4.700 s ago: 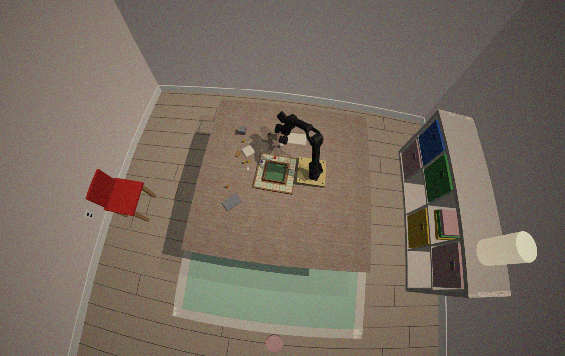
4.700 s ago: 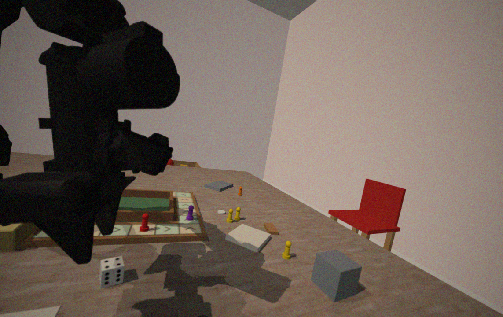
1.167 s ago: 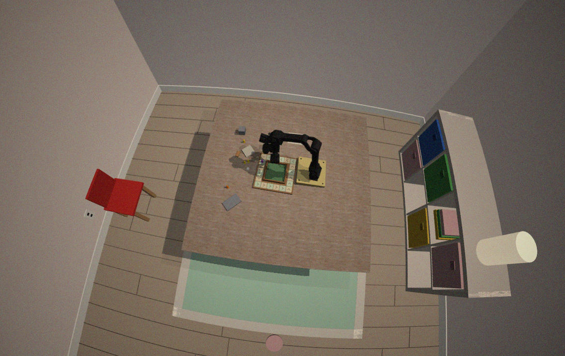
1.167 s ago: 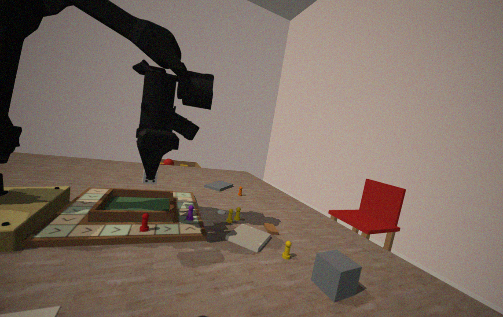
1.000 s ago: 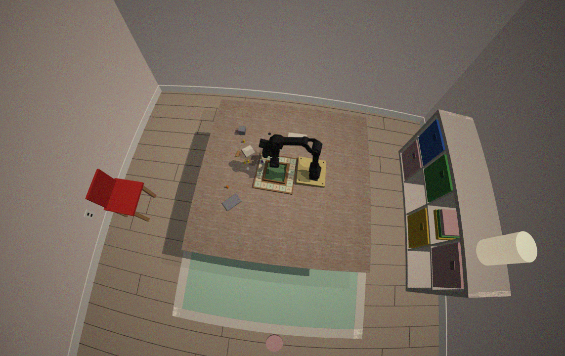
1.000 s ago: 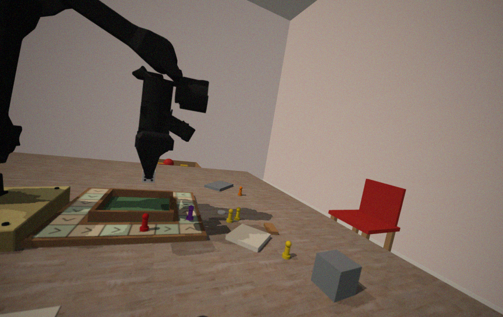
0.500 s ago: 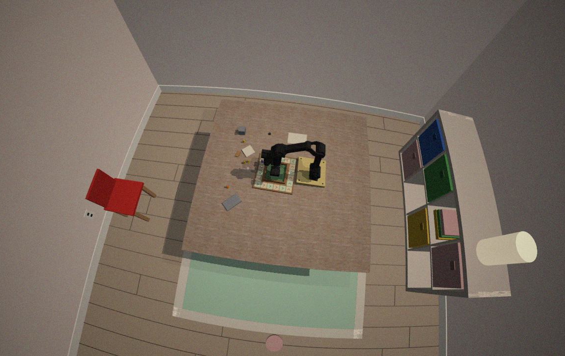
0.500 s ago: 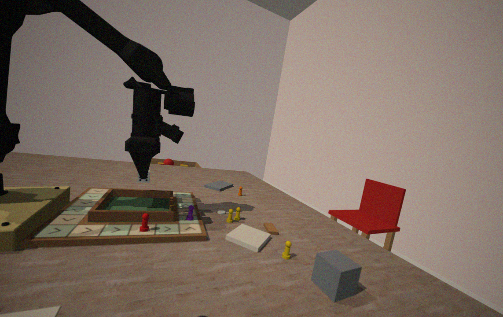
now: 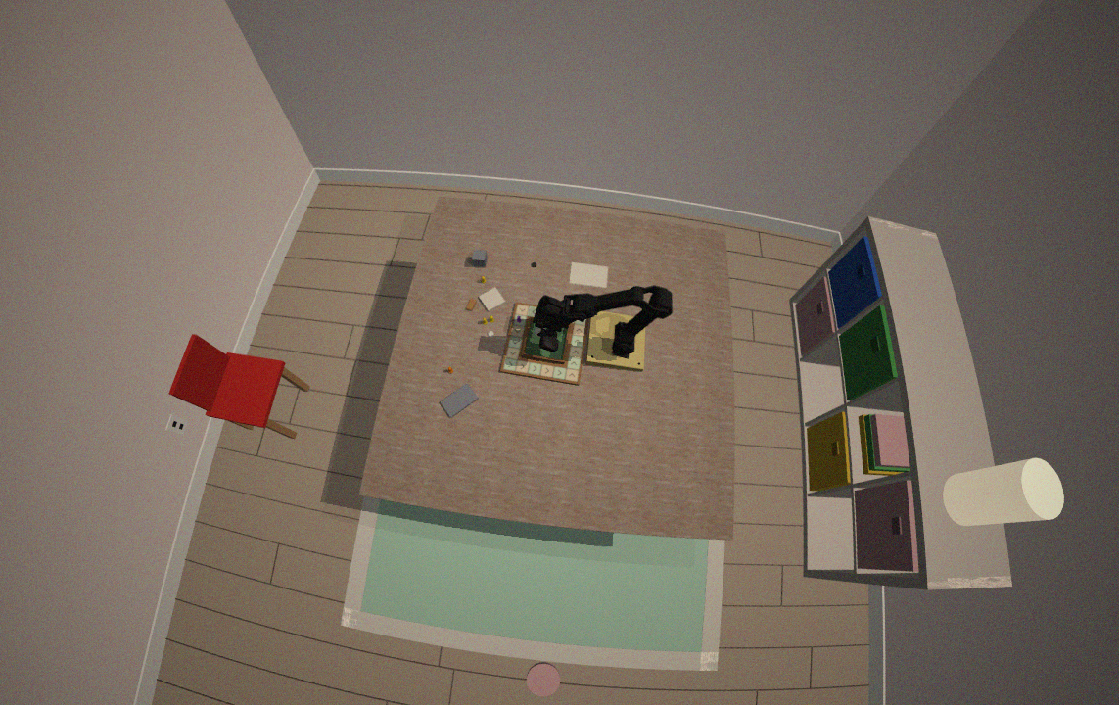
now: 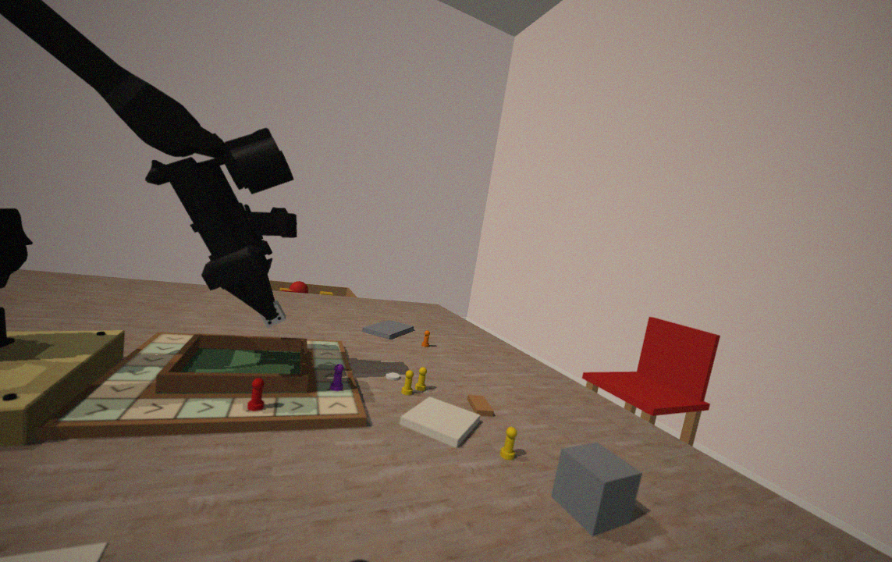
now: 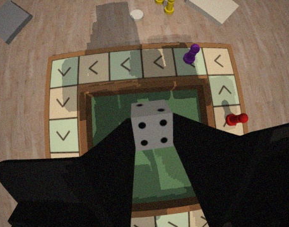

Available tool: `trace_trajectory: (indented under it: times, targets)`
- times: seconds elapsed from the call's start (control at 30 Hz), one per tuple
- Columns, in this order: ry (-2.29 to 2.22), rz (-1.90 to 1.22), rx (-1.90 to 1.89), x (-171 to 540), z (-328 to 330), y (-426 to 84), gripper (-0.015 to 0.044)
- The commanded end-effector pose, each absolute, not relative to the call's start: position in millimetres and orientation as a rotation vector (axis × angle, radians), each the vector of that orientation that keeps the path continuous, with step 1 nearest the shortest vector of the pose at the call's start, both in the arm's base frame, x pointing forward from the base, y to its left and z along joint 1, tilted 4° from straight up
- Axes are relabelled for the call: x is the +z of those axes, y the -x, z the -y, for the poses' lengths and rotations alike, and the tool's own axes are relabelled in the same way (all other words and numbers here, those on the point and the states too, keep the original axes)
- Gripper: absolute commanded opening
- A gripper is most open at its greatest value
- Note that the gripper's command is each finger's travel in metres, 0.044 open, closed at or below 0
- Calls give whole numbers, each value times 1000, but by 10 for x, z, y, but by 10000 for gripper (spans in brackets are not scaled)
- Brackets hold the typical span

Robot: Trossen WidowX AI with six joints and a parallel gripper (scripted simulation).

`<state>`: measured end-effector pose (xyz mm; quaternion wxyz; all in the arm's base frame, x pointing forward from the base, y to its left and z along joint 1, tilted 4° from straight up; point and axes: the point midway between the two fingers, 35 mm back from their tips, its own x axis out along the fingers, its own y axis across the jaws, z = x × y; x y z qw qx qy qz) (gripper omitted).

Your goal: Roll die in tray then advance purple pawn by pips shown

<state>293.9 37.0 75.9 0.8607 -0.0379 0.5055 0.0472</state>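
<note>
The black arm (image 9: 607, 303) (image 10: 145, 115) reaches over the game board; its gripper (image 9: 548, 344) (image 10: 274, 318) (image 11: 151, 121) tilts downward, raised, fingers closed on something.

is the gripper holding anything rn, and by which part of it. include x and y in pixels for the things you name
The gripper (image 9: 548, 348) (image 10: 272, 318) (image 11: 151, 121) holds the die (image 10: 277, 314) (image 11: 153, 130), pinched by two opposite side faces; the face with four pips is uncovered.

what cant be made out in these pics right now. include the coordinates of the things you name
- Purple pawn (image 9: 518, 319) (image 10: 338, 377) (image 11: 191, 53): top view, too small to read its square's arrow.
- Die (image 10: 277, 312) (image 11: 152, 126): wrist view, its side faces against the jaws are covered; top view, the arm hides it.
- Tray (image 9: 544, 360) (image 10: 232, 383) (image 11: 82, 126): wrist view, the jaws cover parts of its floor.
- Far box with a red ball (image 10: 299, 287): exterior view, its near wall hides the rest inside.
</note>
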Motion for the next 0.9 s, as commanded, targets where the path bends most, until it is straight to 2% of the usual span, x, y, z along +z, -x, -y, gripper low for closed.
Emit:
trace_trajectory:
  times: [0.0, 0.2, 0.5, 0.87]
  targets:
    - [78, -944, 107, 751, -372, -2932, 0]
    - [68, -763, 110, 755, -370, -2937, 0]
    - [68, -760, 110, 1033, -352, -2631, 0]
    - [69, -759, 116, 1022, -356, -2623, 0]
